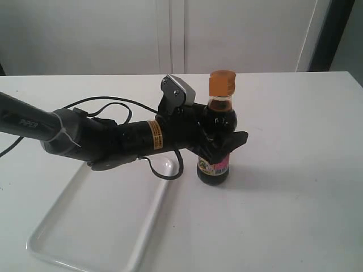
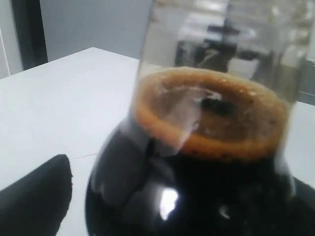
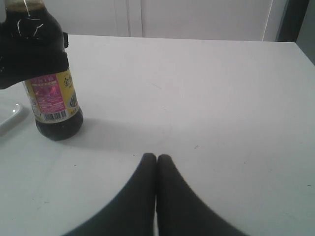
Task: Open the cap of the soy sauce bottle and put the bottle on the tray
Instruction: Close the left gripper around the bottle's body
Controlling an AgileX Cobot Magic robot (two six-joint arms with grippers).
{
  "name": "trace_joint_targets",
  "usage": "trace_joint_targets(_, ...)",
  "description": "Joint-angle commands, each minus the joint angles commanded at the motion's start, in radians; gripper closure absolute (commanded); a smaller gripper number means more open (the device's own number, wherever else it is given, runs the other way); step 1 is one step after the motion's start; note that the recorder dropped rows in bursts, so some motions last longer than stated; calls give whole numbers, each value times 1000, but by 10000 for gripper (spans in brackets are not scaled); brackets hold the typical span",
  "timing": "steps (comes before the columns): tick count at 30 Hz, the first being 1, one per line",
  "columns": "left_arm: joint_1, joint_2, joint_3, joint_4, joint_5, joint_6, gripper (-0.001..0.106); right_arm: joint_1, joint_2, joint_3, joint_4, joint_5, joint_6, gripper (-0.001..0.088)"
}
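The soy sauce bottle [image 1: 215,164] stands upright on the white table, just off the tray's [image 1: 85,226] far right corner. Its orange cap [image 1: 222,83] is down. My left gripper [image 1: 233,143] reaches in from the left and straddles the bottle's dark shoulder, one finger in front and one behind. In the left wrist view the bottle [image 2: 197,187] fills the frame, and a strip of table shows between it and the left finger [image 2: 34,196]. My right gripper [image 3: 157,157] is shut and empty, low over the table, with the bottle [image 3: 51,98] well away from it.
Black cables [image 1: 108,105] loop off the left arm above the tray. The tray's corner [image 3: 10,115] shows beside the bottle in the right wrist view. A white wall with panel seams stands behind the table's far edge.
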Motion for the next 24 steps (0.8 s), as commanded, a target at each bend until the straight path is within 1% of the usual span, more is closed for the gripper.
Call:
trace_joint_targets(3,0,0,0,4,17,2,538,0,0,0,0,0,0,868)
trace_joint_targets(4,0,0,0,13,21,2,616,0,0,0,0,0,0,868)
trace_joint_targets(5,0,0,0,37,24,16,798,0,0,0,0,0,0,868)
trace_joint_targets(8,0,0,0,61,24,47,1007,0,0,0,0,0,0,868)
trace_joint_targets(9,0,0,0,74,24,47,1053,0,0,0,0,0,0,868)
trace_joint_targets(15,0,0,0,77,24,47,1053,0,0,0,0,-3,-6,868)
trace_joint_targets(17,0,0,0,77,24,47,1053,0,0,0,-20,-29,-42,868)
trace_joint_targets(24,0,0,0,77,24,47,1053,0,0,0,-18,-86,-39,868)
